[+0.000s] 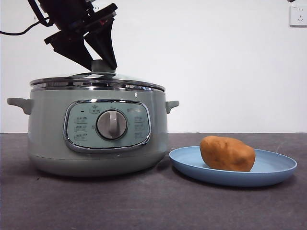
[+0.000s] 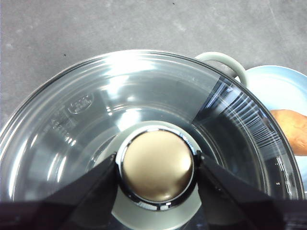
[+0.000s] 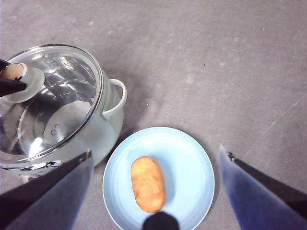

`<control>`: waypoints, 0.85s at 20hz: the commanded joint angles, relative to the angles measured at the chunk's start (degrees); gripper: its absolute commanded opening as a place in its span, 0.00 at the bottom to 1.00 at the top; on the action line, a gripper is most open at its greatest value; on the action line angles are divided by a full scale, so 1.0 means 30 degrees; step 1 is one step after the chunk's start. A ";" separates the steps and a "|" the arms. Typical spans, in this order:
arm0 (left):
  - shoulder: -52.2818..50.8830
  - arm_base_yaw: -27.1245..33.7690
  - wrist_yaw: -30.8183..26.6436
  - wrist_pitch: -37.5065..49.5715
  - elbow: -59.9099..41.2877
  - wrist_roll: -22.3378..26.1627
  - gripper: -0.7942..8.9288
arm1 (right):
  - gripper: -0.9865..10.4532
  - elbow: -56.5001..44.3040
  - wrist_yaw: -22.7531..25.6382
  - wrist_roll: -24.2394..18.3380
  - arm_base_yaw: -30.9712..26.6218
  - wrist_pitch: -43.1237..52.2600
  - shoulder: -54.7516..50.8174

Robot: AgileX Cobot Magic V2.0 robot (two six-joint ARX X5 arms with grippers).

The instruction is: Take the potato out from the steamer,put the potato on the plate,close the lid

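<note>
The left gripper (image 1: 104, 66) reaches down from the upper left, its 2 jaws closed on the lid's knob (image 2: 156, 166). The right gripper (image 3: 154, 191) hangs high, jaws spread wide.

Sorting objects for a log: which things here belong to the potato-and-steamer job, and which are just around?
Job: potato on the plate; steamer; lid, knob between the left gripper jaws; right gripper open above the plate.

Just around: wall socket; black cable.
</note>
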 commanded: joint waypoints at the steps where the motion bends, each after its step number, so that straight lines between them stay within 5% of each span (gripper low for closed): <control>1: 0.0437 -0.0022 -0.0248 -0.1202 -0.0488 0.0219 0.44 | 0.47 -0.0029 -0.0022 -0.0073 0.0000 0.0058 -0.0015; 8: 0.0051 0.0007 -0.0219 -0.0940 0.0758 0.0219 0.45 | 0.47 -0.0029 -0.0029 -0.0080 0.0000 -0.0015 -0.0015; 17: -0.3206 -0.0007 0.1821 -0.4852 0.8976 0.0219 0.45 | 0.47 -0.0029 -0.0197 -0.0284 0.0007 0.1027 -0.0022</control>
